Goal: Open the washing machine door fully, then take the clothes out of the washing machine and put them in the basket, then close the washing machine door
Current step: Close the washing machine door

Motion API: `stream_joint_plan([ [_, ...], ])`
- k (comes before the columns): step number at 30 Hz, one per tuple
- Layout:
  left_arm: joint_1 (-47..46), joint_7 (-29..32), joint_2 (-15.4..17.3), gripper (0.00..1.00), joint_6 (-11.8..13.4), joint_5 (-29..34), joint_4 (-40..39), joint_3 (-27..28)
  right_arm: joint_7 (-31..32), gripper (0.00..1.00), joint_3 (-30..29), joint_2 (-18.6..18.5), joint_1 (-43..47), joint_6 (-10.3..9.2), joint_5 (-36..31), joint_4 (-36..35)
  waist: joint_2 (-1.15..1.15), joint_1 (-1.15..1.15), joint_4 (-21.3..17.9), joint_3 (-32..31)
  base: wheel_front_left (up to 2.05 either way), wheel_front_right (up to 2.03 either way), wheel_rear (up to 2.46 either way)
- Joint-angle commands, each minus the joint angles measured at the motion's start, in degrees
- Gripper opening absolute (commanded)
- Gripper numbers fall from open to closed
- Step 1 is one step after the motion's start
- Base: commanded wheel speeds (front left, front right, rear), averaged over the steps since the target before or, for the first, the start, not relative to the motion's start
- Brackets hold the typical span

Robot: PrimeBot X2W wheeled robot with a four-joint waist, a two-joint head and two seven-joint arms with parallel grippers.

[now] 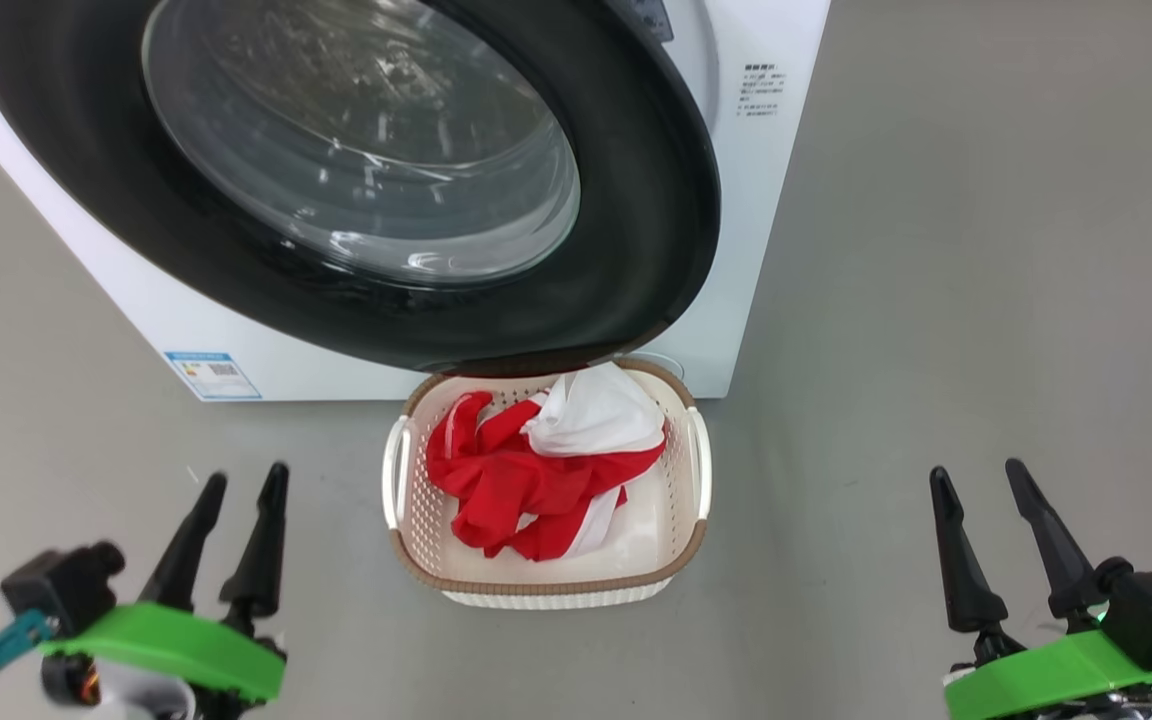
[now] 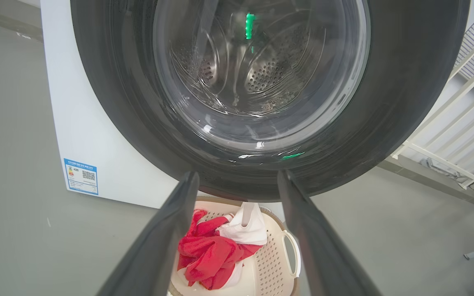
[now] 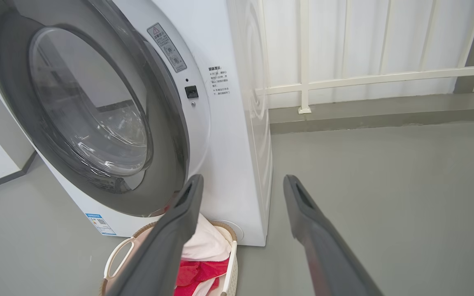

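Both pincers are spread wide, holding and touching nothing: left pincer (image 1: 246, 476), right pincer (image 1: 976, 470). The basket (image 1: 546, 585) sits on the floor between them, slightly ahead, with the clothes (image 1: 526, 480) inside. The washing machine door (image 1: 636, 200) is further ahead of both, overhanging the basket's far end; it's open, not latched.

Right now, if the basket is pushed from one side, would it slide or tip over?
Probably it would slide: the basket looks like thin perforated plastic, so light, and the grey floor looks smooth. Tipping seems unlikely, since it is low and wide and the clothes sit inside it. Its walls may flex a little.
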Motion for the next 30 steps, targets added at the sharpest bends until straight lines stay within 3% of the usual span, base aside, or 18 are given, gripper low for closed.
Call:
stream_joint_plan([
  [1, 0.37, -0.45, 1.86, 1.00, -0.33, 1.21, -1.48, 3.00, -0.37, 1.00, 1.13, -0.31, 0.11, 0.36, -0.30, -1.26, 0.00, 0.00, -0.02, -0.51, 0.00, 0.00, 0.00],
  [14, 6.89, -0.45, 1.39, 1.00, -0.33, 12.45, -4.01, 9.29, -0.37, 1.00, 0.47, -0.31, 2.35, 0.36, -0.48, -1.38, 0.00, 0.00, -0.06, -2.41, 0.00, 0.00, 0.00],
  [20, 9.35, -0.45, -0.03, 1.00, -0.33, 20.12, -7.06, 12.85, -0.37, 1.00, 0.04, -0.31, 3.66, 0.36, -0.49, -1.74, 0.00, 0.00, -0.19, -3.22, 0.00, 0.00, 0.00],
  [30, 12.66, -0.45, -2.76, 1.00, -0.33, 26.66, -9.48, 16.75, -0.37, 1.00, -0.42, -0.31, 4.55, 0.36, -0.21, -2.16, 0.00, 0.00, -0.61, -3.07, 0.00, 0.00, 0.00],
])
